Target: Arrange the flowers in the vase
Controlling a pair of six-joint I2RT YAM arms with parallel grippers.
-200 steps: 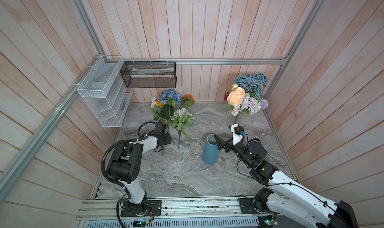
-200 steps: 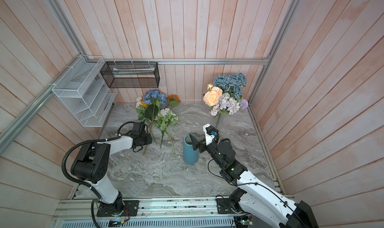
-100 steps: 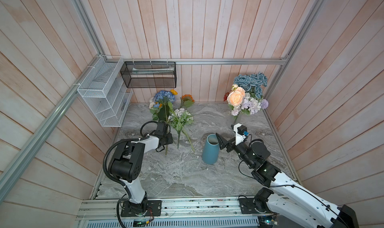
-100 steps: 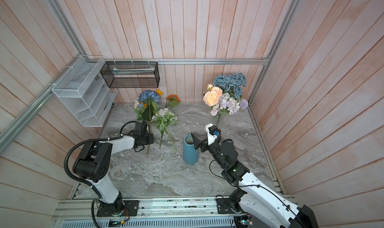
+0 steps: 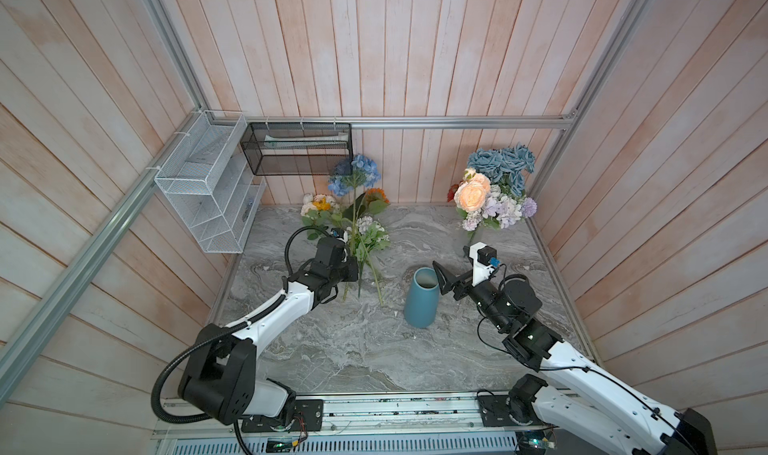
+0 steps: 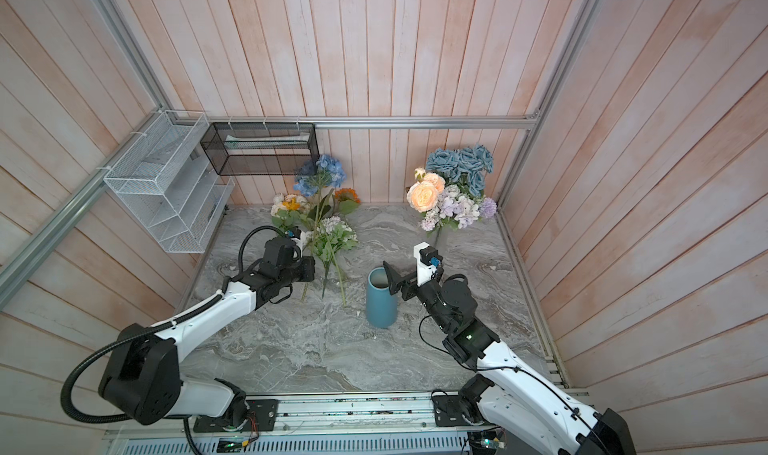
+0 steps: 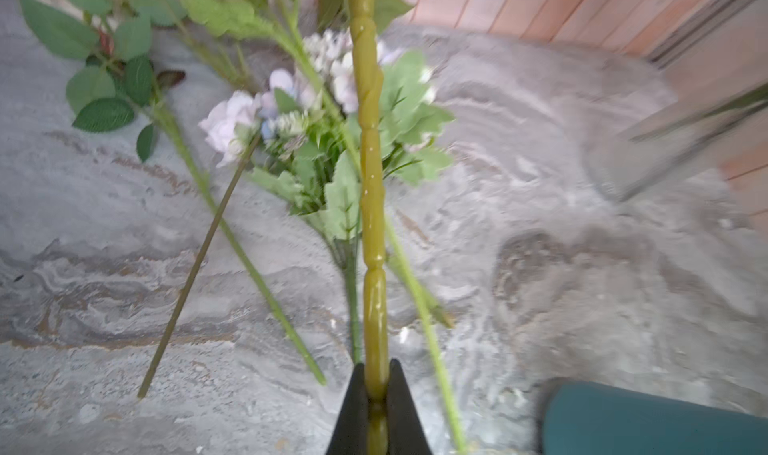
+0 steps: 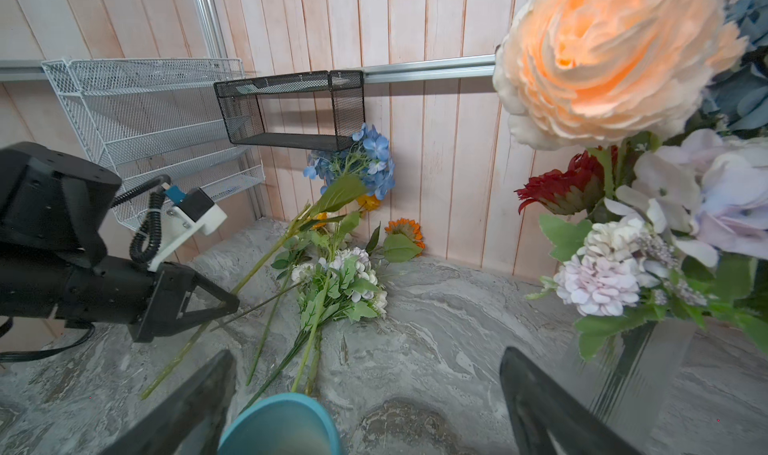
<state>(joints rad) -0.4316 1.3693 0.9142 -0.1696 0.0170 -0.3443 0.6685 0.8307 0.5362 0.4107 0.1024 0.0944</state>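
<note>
Left tool [image 7: 376,374] clamped low on the blue hydrangea stem [image 7: 370,183]. The hydrangea bloom [image 5: 355,174] sits high by the back wall (stem tilted). Right tool [image 8: 365,357] has jaws wide apart, holding nothing, just beside the rim of the vase [image 5: 420,303]. Vase upright, mid-table [image 5: 332,349]. Other flowers [image 5: 368,232] lie loose at back left. Another bunch [image 5: 494,191] stands at back right.

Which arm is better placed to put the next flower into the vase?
Left. The left gripper is shut on the hydrangea stem; the right gripper is open and empty by the vase.
</note>
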